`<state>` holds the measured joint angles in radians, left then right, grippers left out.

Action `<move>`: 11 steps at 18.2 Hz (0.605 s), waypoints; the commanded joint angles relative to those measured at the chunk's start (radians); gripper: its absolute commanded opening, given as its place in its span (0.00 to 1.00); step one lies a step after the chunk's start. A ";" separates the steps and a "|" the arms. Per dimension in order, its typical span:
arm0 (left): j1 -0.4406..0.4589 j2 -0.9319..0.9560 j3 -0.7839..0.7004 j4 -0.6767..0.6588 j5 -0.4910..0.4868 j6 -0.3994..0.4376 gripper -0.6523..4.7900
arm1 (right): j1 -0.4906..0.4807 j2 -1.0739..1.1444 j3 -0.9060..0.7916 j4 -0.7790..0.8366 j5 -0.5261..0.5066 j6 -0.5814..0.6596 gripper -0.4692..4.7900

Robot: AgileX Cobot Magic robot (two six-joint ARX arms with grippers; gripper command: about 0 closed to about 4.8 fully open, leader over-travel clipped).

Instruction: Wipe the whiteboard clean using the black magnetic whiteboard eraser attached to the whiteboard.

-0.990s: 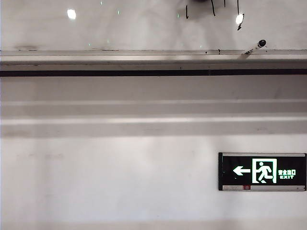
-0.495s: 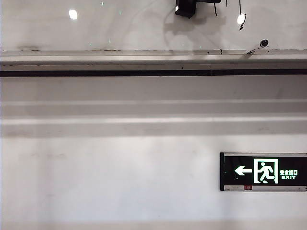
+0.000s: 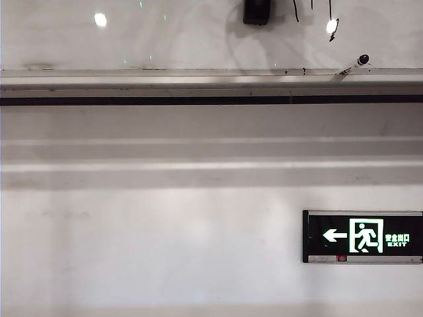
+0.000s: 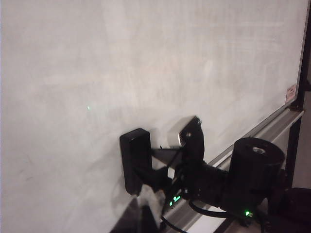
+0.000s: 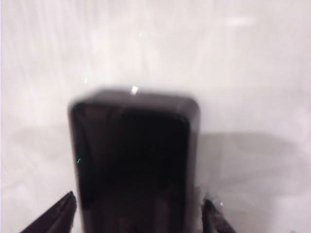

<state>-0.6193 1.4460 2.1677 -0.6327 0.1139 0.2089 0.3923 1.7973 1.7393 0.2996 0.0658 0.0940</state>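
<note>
Exterior view: eraser (image 3: 256, 11) on the whiteboard (image 3: 165, 33) at top centre, thin black strokes (image 3: 295, 10) to its right. Marker (image 3: 353, 64) on the grey rail (image 3: 132, 74), upper right. Exit sign (image 3: 362, 236), lower right, reading "EXIT" beside a left arrow.

Left wrist view: eraser (image 4: 137, 160) stuck to the board, right claw (image 4: 189, 138) holding it. Left claw at the bottom, closed.

Right wrist view: eraser (image 5: 135, 162) between parted fingertips (image 5: 63, 211), gripped.
</note>
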 commanded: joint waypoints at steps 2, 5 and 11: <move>-0.001 -0.008 0.002 -0.010 0.006 -0.003 0.11 | 0.048 -0.005 0.006 0.055 0.102 -0.116 0.73; -0.001 -0.008 0.002 -0.010 0.006 -0.003 0.11 | 0.062 0.012 0.006 0.072 0.172 -0.122 0.73; -0.001 -0.008 0.002 -0.011 0.006 -0.003 0.11 | 0.062 0.024 0.006 0.068 0.206 -0.126 0.51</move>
<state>-0.6193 1.4422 2.1677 -0.6506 0.1150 0.2089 0.4538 1.8267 1.7390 0.3492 0.2672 -0.0280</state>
